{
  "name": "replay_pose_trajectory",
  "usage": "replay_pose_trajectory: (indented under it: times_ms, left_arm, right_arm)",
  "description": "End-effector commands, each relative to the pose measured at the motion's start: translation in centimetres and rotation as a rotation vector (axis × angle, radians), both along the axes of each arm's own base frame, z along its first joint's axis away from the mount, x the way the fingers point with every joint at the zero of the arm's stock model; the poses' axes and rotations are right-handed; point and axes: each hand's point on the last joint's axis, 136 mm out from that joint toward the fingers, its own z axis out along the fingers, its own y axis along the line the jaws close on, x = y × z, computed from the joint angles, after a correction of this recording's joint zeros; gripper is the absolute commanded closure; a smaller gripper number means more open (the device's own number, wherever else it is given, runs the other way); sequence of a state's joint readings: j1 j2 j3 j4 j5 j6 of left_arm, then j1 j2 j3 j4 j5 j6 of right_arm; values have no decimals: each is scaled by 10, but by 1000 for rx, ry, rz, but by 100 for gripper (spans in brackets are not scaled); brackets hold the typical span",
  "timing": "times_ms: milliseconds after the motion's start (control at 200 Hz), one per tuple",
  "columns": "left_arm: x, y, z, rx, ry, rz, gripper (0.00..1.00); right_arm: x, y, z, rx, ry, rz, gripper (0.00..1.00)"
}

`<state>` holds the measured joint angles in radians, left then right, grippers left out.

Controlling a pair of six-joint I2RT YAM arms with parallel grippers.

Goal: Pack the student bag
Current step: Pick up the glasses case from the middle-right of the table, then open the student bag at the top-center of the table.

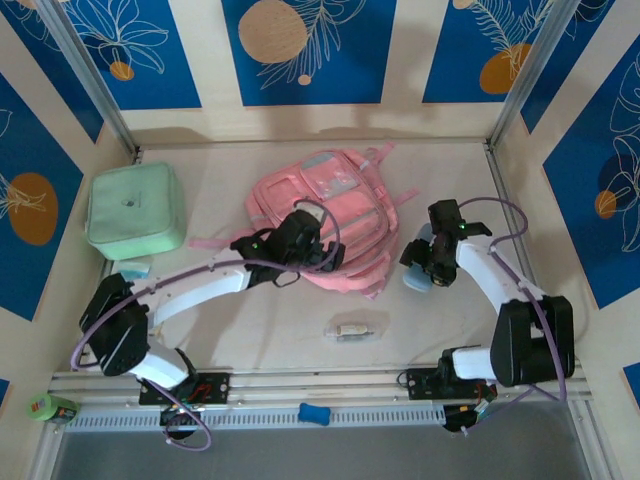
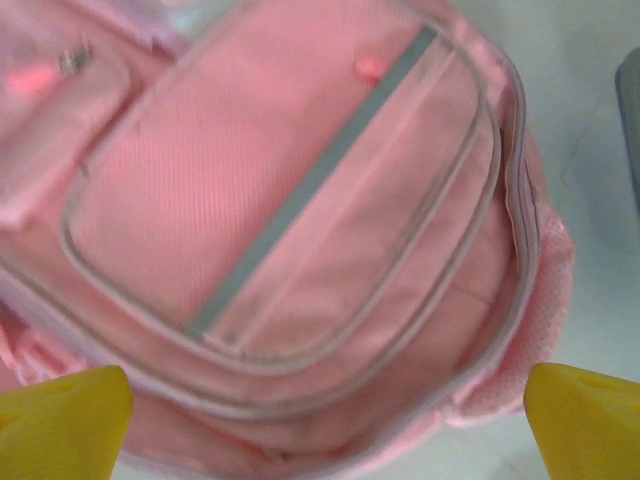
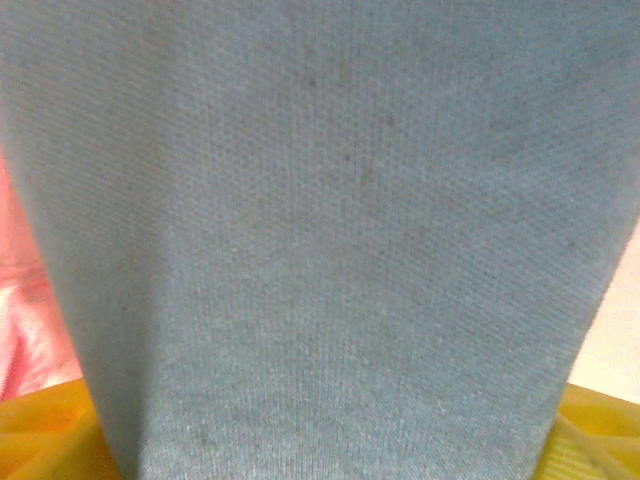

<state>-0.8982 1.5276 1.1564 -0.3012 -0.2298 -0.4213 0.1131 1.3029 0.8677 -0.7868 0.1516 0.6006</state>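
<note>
The top view is bright and even, lit softly from above. Only faint, short shadows lie on the pale table (image 1: 260,340) under the arms, and the detail is fairly sharp. Straight posts bow slightly near the edges. The left wrist view is bright but soft: the bag (image 2: 290,200) is blurred, and the left fingertips (image 2: 60,420) are out of focus. The right wrist view is dimmer, with the blue cloth (image 3: 320,240) very close and its weave slightly soft.

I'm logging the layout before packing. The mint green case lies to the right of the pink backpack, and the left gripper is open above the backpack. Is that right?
Not quite. The mint green case lies to the left of the pink backpack, not the right, as the top external view shows. The rest holds: the left gripper is open above the backpack.
</note>
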Motion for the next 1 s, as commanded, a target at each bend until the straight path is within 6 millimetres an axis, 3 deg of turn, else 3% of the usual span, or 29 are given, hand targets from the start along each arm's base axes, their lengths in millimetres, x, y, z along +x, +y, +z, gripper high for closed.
replay_pose_trajectory:
  times_ms: [0, 150, 315, 590, 775, 890, 995]
  left_arm:
    - [5, -9, -15, 208, -37, -184, 2]
    - [20, -29, -22, 293, -103, -289, 5]
    - [34, -47, -43, 375, -112, -360, 5]
    - [66, -51, -63, 503, -168, -310, 8]
    - [78, -48, -65, 549, -175, -299, 28]
    - [79, -47, -57, 535, -184, -297, 48]
    - [83, -43, -51, 527, -187, -282, 72]
  right_arm:
    - [-13, 11, 12, 55, 6, 46, 24]
    - [-15, 17, 23, 67, -14, 71, 24]
    - [-19, 20, 25, 83, -17, 81, 25]
    - [-20, 21, 25, 85, -20, 91, 26]
    - [-19, 22, 27, 87, -24, 95, 27]
    - [-19, 23, 30, 88, -29, 98, 28]
    - [-18, 26, 35, 101, -42, 105, 28]
